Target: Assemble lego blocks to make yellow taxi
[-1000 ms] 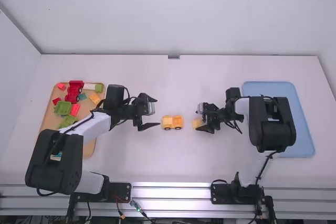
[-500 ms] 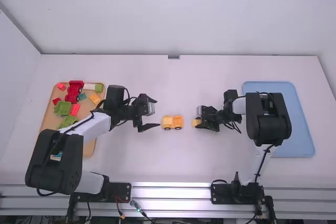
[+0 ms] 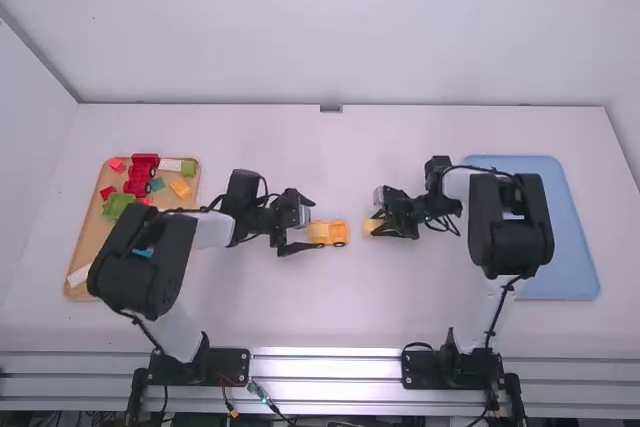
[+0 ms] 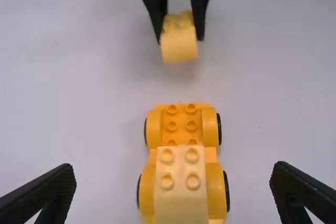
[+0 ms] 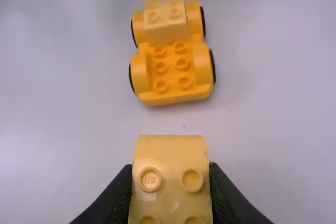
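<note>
The car (image 3: 338, 234) lies between the board (image 3: 92, 235) and the tray (image 3: 572, 257).

The right wrist view crops the rounded yellow block (image 5: 170, 156).

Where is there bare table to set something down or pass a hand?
Bare table lies between the yellow toy car and the back wall, and between car and metal rail. It's crowded around the car: the open left gripper straddles it; the right gripper holds a yellow block nearby. Blocks clutter the wooden tray.
</note>
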### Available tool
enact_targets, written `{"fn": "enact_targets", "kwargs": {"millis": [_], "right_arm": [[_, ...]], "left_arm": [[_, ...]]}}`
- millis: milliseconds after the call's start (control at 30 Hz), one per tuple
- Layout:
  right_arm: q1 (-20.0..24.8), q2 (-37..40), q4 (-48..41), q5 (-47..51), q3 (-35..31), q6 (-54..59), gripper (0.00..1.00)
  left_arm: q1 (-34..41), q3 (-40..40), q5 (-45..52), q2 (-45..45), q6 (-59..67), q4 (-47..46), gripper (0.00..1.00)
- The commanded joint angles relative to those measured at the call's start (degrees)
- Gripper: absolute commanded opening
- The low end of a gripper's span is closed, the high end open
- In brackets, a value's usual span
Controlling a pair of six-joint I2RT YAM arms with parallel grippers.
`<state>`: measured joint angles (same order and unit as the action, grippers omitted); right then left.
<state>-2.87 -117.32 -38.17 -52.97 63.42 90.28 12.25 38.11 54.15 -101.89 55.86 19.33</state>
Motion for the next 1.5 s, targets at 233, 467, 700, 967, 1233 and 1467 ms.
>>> {"fn": "enact_targets", "kwargs": {"millis": [233, 467, 700, 967, 1233, 1467], "right_arm": [[-5.86, 0.48, -0.42, -2.78, 4.31, -0.02, 0.25], [-8.85, 0.55, 5.16, -0.96, 4.33, -7.78, 0.24], [-10.36, 0.81, 5.44, -1.01, 4.33, -7.98, 0.21], [-10.95, 1.88, 5.95, -1.14, 4.31, -8.00, 0.18], [-12.33, 4.94, 14.03, 1.27, -0.22, -14.91, 0.17], [-14.03, 7.85, 20.92, 2.08, -6.29, -15.56, 0.17]], "left_arm": [[4.11, 0.28, -1.36, -8.76, -6.51, 8.28, 0.99], [5.79, 4.50, -3.85, -12.59, -6.36, 4.50, 0.99], [5.84, 5.75, -3.89, -12.83, -2.80, 1.05, 0.80], [6.14, 5.60, -4.04, -12.83, -2.03, 0.52, 0.62], [6.14, 5.62, -4.28, -12.83, -2.01, 0.70, 0.53], [6.10, 5.73, -4.28, -12.83, -2.01, 0.63, 0.53]]}}
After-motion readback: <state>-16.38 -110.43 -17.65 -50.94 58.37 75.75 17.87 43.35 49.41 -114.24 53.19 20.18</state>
